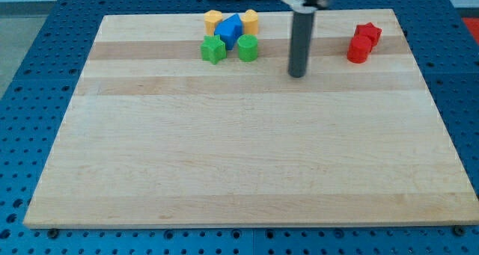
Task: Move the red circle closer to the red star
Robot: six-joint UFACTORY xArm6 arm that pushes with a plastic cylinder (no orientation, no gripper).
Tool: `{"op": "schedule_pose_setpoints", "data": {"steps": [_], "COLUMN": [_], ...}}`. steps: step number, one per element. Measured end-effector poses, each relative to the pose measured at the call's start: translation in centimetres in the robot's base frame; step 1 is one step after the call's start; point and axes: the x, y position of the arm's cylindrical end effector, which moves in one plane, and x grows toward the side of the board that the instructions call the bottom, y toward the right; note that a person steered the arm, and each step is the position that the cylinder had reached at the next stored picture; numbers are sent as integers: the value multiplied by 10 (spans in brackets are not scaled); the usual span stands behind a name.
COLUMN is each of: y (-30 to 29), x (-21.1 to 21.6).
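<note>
The red circle (358,50) stands near the view's top right, touching the red star (368,34) just above it and to its right. My tip (298,75) rests on the board to the left of the red circle, a clear gap away, and touches no block. The rod rises straight up from the tip to the view's top edge.
A cluster sits at the top centre-left, left of my tip: a green star (212,49), a green circle (248,48), a blue block (230,29), and two yellow blocks (214,19) (250,19) behind. The wooden board (239,150) lies on a blue perforated table.
</note>
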Motion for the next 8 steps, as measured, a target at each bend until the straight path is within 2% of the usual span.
{"op": "schedule_pose_setpoints", "data": {"steps": [2,3,5,8], "y": [123,160,163,85], "x": [-1,-17,-67,-92]}}
